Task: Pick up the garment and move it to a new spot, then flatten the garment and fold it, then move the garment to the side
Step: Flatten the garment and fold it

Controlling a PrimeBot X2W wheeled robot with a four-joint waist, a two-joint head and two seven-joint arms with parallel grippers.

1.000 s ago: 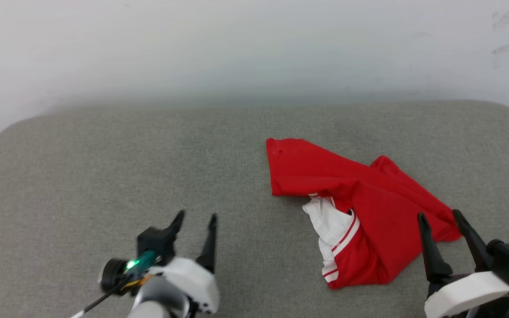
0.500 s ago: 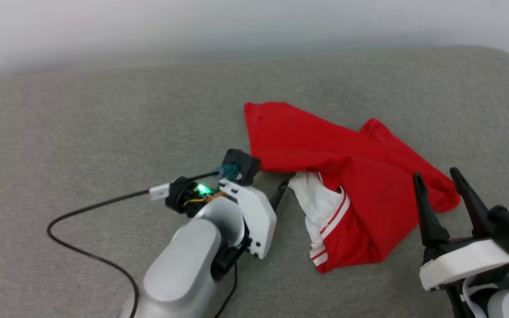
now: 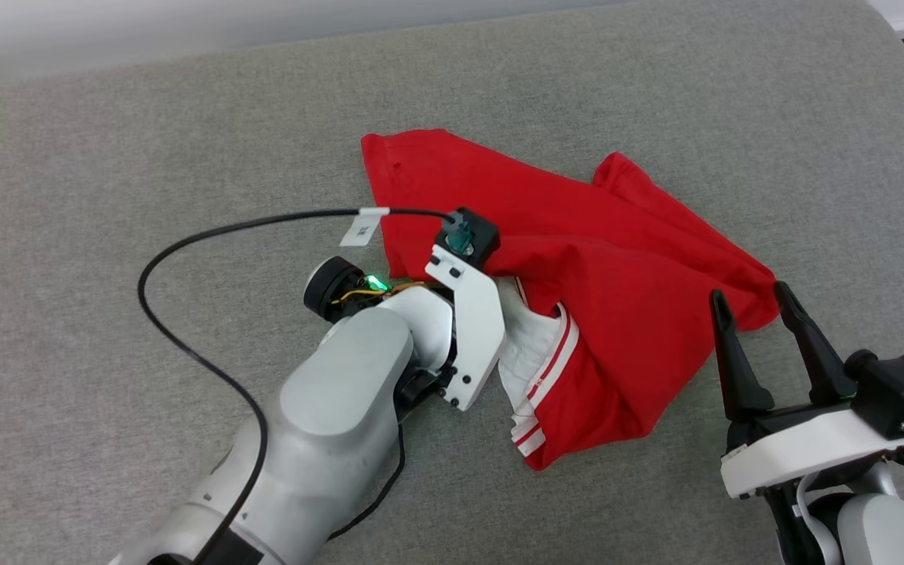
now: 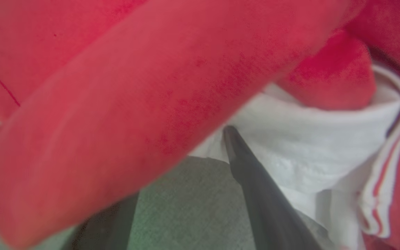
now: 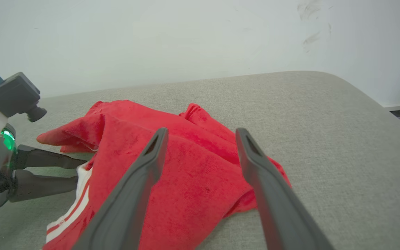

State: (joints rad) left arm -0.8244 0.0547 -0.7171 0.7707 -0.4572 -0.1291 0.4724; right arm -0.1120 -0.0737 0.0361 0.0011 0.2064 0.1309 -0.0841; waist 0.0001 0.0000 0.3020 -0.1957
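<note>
Reaching in from the left, the left gripper (image 5: 78, 171) has come to the near-left edge of the garment (image 3: 617, 314). Its jaws are spread, one finger under a red fold and the other touching the white sleeve. Equally spread, the right gripper (image 3: 749, 292) hangs empty at the right corner. The crumpled soft fabric runs far-left to near-right on the grey woven cushion (image 3: 185, 118).
</note>
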